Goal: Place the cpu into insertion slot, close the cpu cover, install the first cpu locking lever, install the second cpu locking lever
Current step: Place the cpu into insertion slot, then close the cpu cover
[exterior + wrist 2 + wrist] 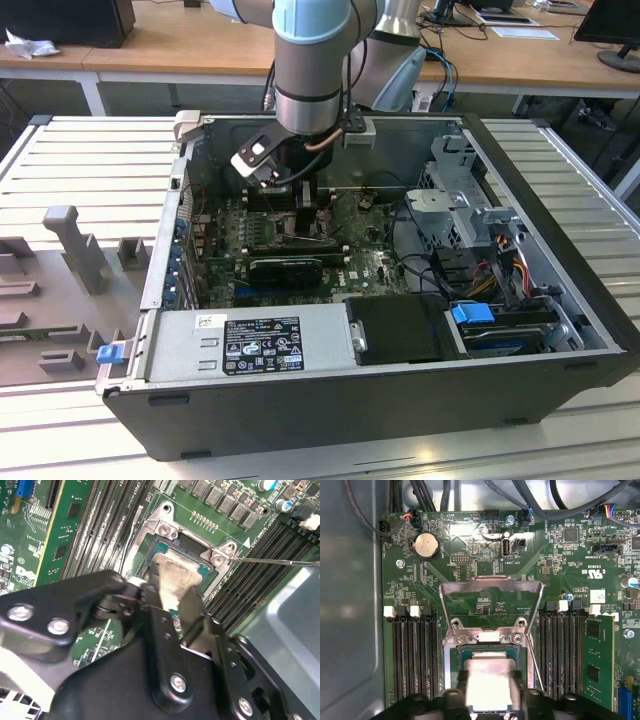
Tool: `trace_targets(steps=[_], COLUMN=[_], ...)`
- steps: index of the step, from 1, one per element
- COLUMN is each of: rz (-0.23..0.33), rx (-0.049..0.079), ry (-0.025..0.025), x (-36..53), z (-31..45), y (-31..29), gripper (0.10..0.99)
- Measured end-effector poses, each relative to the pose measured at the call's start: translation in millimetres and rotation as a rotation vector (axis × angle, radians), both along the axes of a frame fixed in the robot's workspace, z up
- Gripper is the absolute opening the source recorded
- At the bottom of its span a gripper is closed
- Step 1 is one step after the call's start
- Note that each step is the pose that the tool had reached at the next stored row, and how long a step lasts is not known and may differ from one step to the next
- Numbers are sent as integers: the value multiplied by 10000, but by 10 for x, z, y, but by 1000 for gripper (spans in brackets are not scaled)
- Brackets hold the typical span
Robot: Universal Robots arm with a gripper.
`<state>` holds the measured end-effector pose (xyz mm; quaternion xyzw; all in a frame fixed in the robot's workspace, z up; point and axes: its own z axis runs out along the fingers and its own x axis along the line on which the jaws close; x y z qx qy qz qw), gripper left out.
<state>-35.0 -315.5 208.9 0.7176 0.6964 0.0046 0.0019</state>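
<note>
Silver-beige chip (489,687) lies ungripped beneath my wide-open tool (490,677), low in the socket (451,660), seemingly not quite seated; the cover (491,586) stands open. A skewed chip could bend pins.

**A:** What do you have under your black gripper (490,692)?

**B:** You're on the pale silver-beige square cpu (489,677). Your open fingers (460,690) stand over two opposite edges of it, and it sits within the silver rim of the dark square insertion slot (448,670).

**A:** And the thin silver-grey metal cpu cover (470,585)?

**B:** You'll find it standing open, tilted up just beyond the slot, with green circuit board (400,587) showing through its cut-out. Long black memory slots (415,660) flank you on both sides. A round silver coin cell (426,546) sits past the cover, off to one side.
</note>
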Motion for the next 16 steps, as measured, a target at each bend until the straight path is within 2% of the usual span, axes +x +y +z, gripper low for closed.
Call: trace_targets(steps=[1, 3, 4, 5, 12, 16], rz=[0, 0, -1, -1, -1, -2], rx=[-6, -9, -9, -8, -8, -13], ry=[-1, 1, 0, 0, 0, 2], x=[0, 0, 0, 0, 0, 4], z=[5, 14, 18, 26, 100, 104], y=[0, -1, -1, 0, 0, -3], gripper=[337, 220, 220, 106, 106, 106])
